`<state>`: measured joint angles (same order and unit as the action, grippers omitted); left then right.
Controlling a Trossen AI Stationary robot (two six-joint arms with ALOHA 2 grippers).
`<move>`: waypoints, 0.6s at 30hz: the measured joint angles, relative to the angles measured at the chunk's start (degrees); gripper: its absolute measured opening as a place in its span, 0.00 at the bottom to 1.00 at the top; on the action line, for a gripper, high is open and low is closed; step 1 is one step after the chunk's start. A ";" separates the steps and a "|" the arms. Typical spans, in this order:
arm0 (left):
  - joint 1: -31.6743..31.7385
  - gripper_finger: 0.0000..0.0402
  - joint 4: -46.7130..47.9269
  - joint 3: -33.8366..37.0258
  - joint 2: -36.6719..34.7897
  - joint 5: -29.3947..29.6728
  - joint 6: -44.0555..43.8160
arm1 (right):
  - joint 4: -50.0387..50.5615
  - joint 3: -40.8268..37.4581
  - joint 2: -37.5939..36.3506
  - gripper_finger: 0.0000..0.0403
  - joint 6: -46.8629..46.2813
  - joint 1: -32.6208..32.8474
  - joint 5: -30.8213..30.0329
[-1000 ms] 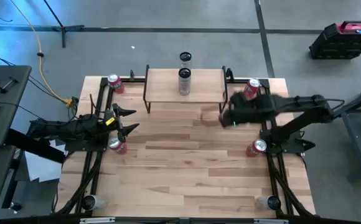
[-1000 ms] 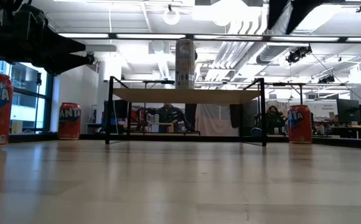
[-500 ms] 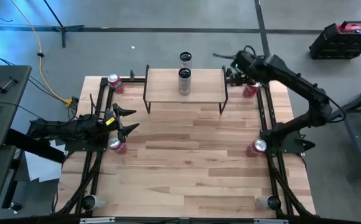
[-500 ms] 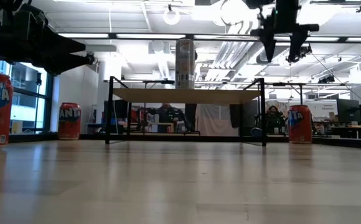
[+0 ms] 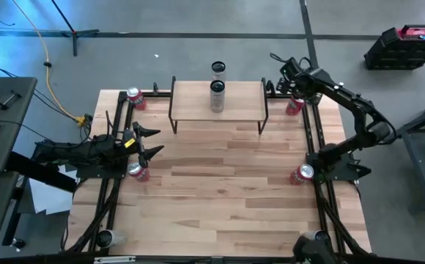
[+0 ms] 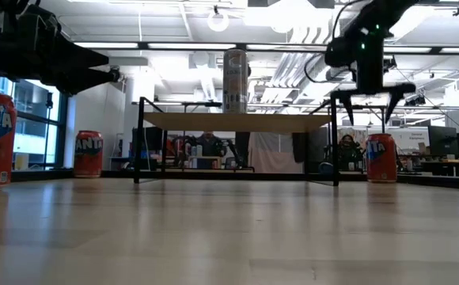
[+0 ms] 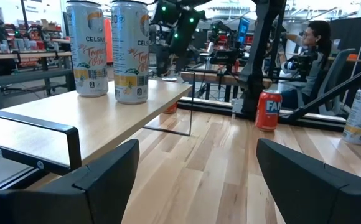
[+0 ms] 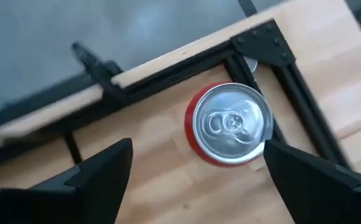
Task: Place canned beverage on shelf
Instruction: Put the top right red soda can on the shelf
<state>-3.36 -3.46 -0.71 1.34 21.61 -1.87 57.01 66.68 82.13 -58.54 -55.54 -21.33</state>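
The right gripper [image 6: 369, 99] hangs open above the red soda can [image 8: 230, 125] beside the shelf [image 5: 217, 100], which carries 2 Celsius cans [image 7: 107, 50].

Overhead and table-level views share the shelf [image 5: 217, 100].

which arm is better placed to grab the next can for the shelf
Right. The right gripper hangs open directly above the red can at the table's far right corner, beside the shelf. The left gripper waits near another red can.
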 joint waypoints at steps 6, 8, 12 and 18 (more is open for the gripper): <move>-0.01 0.78 0.00 0.00 -0.02 0.00 0.00 | -1.99 -2.06 0.00 0.86 -9.29 -0.63 -2.31; -0.02 0.78 0.00 0.00 -0.02 0.00 0.00 | -0.96 -2.06 0.00 0.86 -10.93 -0.79 -3.25; -0.02 0.78 0.00 -0.01 -0.01 0.00 0.00 | 1.97 -2.06 0.39 0.86 -15.35 -1.71 -5.83; 0.00 0.78 0.00 0.00 -0.02 0.00 0.00 | 2.21 -2.06 2.10 0.86 -20.31 -2.15 -5.91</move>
<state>-3.36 -3.46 -0.71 1.32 21.61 -1.87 59.22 64.62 84.23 -78.85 -57.69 -27.24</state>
